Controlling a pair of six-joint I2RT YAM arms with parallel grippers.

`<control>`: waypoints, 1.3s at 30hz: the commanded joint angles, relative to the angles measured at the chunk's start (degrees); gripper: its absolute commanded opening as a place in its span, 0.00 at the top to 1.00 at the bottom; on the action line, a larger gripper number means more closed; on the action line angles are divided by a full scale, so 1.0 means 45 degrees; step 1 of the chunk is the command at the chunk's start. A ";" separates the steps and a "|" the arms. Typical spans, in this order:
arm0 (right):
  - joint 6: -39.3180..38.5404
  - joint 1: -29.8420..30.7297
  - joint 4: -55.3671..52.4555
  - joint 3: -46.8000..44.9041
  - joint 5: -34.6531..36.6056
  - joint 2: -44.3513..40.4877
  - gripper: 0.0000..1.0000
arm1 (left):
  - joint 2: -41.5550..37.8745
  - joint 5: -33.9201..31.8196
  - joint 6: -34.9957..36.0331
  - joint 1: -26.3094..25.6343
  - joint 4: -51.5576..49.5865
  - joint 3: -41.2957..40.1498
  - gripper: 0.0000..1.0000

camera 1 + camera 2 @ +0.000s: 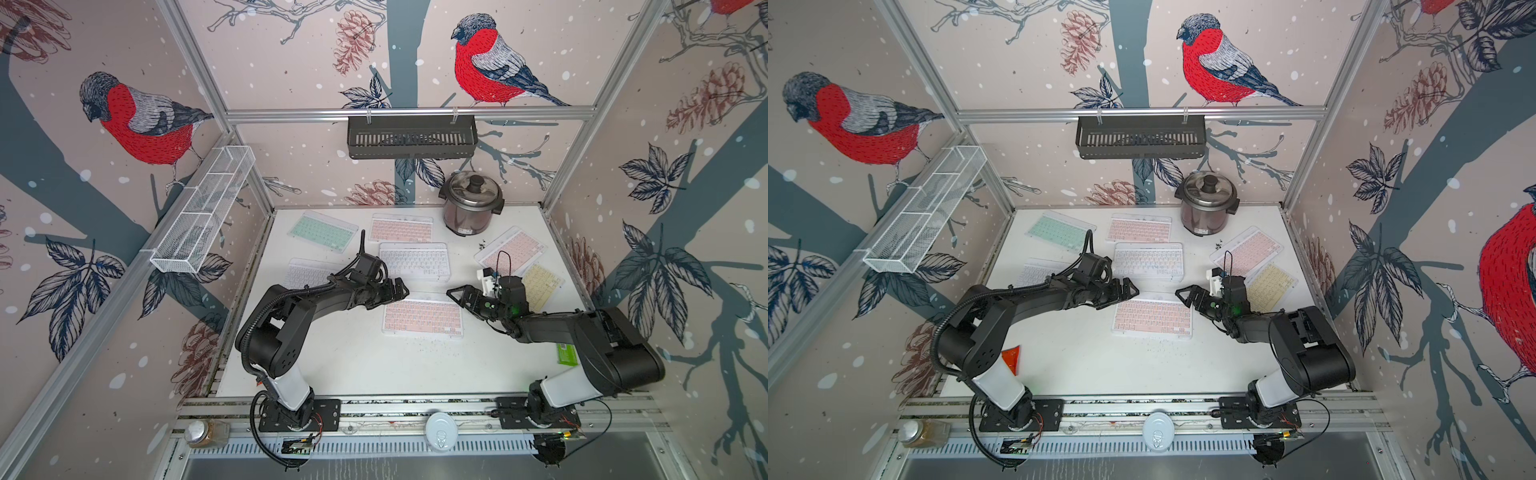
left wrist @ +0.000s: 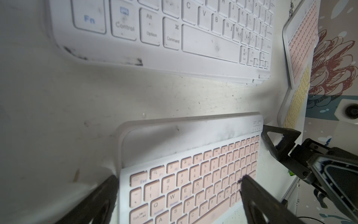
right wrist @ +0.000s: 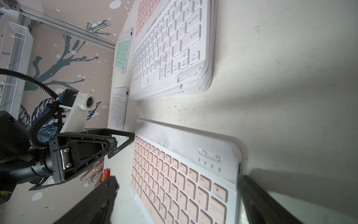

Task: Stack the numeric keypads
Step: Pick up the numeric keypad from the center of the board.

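Note:
Several numeric keypads lie flat and apart on the white table [image 1: 332, 365]. A pink keypad [image 1: 423, 318] [image 1: 1152, 318] is nearest. Behind it are a white one [image 1: 414, 261], a pink one [image 1: 401, 227], a mint one [image 1: 323, 230], and a white one [image 1: 309, 272] partly under my left arm. At the right a pink keypad [image 1: 511, 249] overlaps a yellow one [image 1: 542, 286]. My left gripper [image 1: 401, 289] [image 2: 178, 186] is open over the near pink keypad's [image 2: 193, 184] left end. My right gripper [image 1: 455, 296] [image 3: 177, 186] is open, its fingers straddling the right end [image 3: 184, 174].
A steel rice cooker [image 1: 471, 203] stands at the back right. A black basket [image 1: 411, 137] hangs on the back rail and a white wire basket [image 1: 203, 212] on the left wall. A green packet [image 1: 566, 355] lies by my right arm, a red packet [image 1: 1011, 359] by my left.

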 commanded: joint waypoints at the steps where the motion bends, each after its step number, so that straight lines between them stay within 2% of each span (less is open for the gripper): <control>1: 0.0332 -0.0015 -0.0300 -0.0075 -0.0206 0.0222 0.00 | 0.0243 0.0204 -0.0137 -0.0011 -0.1964 -0.0202 0.02; 20: 0.0342 -0.0404 0.0635 -0.0098 0.0176 0.1433 0.00 | 0.0240 0.0192 -0.0193 -0.0023 -0.1920 -0.0329 0.01; 28: 0.1439 -0.0366 0.2726 -0.0674 -0.0678 0.1709 0.00 | 0.0302 0.0282 -0.0241 -0.0008 -0.1758 -0.0355 0.01; 39: 0.1228 -0.0600 0.2574 -0.0443 -0.0283 0.2184 0.00 | 0.0408 0.0252 -0.0265 -0.0017 -0.1786 -0.0364 0.02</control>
